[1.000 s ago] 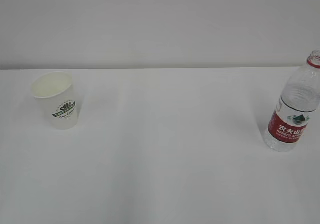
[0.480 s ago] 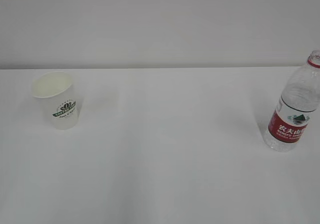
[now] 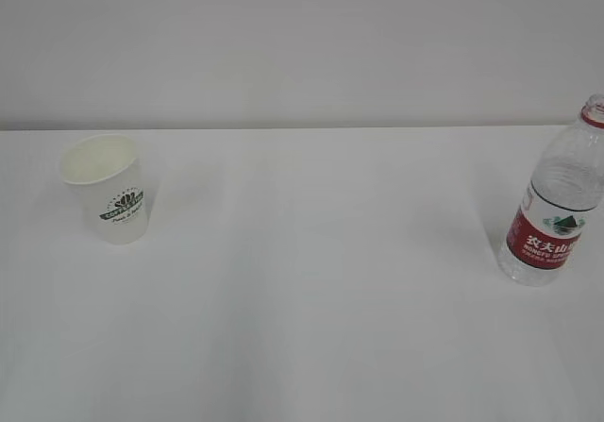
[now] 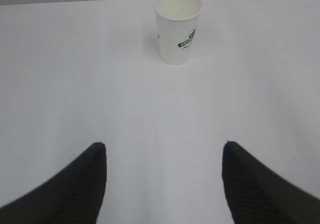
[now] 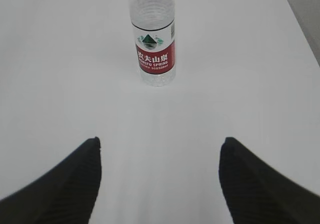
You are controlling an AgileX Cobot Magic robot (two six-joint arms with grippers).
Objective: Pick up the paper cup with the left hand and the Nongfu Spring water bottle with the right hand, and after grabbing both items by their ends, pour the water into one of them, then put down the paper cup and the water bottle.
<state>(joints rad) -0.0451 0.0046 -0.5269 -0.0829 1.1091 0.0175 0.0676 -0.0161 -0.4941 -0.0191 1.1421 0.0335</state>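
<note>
Both pincers, left hand [image 4: 164,151] and right hand [image 5: 160,146], spread wide, empty, aimed for approach. Paper cup [image 4: 178,25] upright well ahead of left; Nongfu Spring water bottle [image 5: 154,38] upright well ahead of right, uncapped for pouring.

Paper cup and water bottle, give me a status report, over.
Left gripper open, empty, short of paper cup. Right gripper open, empty, short of Nongfu Spring water bottle. Both upright on table, untouched. Nothing in the way.
</note>
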